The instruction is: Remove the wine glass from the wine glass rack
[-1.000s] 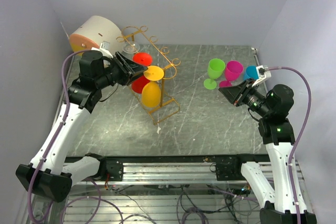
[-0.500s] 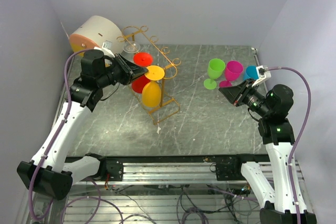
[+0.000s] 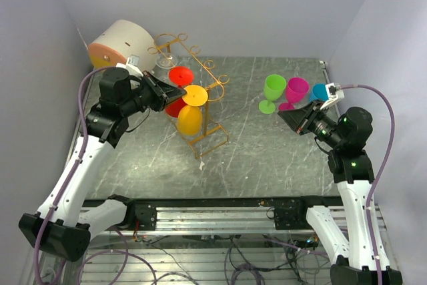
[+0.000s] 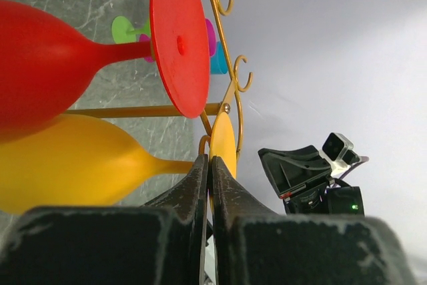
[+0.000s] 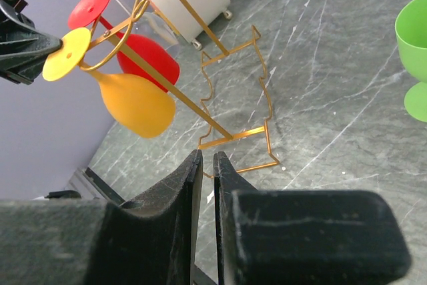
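Left of the middle of the worktop, the yellow wine glass, smooth plastic with a rounded bowl, hangs bowl-down by its flat foot from the thin gold wire wine glass rack. A glossy red glass hangs just beside it. The left gripper is pinched on the yellow foot's rim. The right gripper hovers near the right edge over bare, veined dark stone, its fingers almost together on nothing, beside green and pink glasses.

Table, left: wine glass rack, three wine glasses hanging under its rails.
Behind rack: round box.
Table, right: three standing glasses in a row.
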You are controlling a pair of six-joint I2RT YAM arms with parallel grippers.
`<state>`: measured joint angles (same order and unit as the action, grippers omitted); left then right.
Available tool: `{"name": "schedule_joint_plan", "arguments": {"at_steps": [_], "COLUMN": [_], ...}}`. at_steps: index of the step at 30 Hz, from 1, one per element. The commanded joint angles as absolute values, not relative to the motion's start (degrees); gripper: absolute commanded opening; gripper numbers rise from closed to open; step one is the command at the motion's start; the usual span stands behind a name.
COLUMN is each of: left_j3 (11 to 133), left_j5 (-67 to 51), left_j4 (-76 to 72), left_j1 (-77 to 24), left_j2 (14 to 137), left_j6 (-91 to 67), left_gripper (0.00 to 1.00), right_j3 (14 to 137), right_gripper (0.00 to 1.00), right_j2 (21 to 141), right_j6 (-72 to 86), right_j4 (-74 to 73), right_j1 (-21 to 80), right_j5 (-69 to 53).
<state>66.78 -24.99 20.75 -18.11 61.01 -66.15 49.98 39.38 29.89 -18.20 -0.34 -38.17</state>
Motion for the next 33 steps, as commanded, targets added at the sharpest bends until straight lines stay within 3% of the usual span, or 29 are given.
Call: {"name": "schedule_joint_plan", "arguments": {"at_steps": [1,24,33], "left_j3": [65.83,57.37,65.6], "left_j5": [-25.84,-18.7,-11.3], "left_j4": [18.82,12.21,26.6], "left_j1": [-18.37,-18.37,-18.36], "left_j2": [58.79,47.43,48.54], "left_j6": [-67.51,-75.22,-66.8], "left_gripper": [0.1,0.07,0.07], "right_j3": [49.17,48.59,47.99], "right_gripper": [0.12,0.11,0.11], "right_j2": [39.3,40.68,40.45], "right_j6": [30.35,32.61,32.89], "right_j4": [-16.35,-13.58,-13.39], "right_j1": [-0.09,-0.03,-0.02], "right_j5": [-38.85,-42.06,-42.38]}}
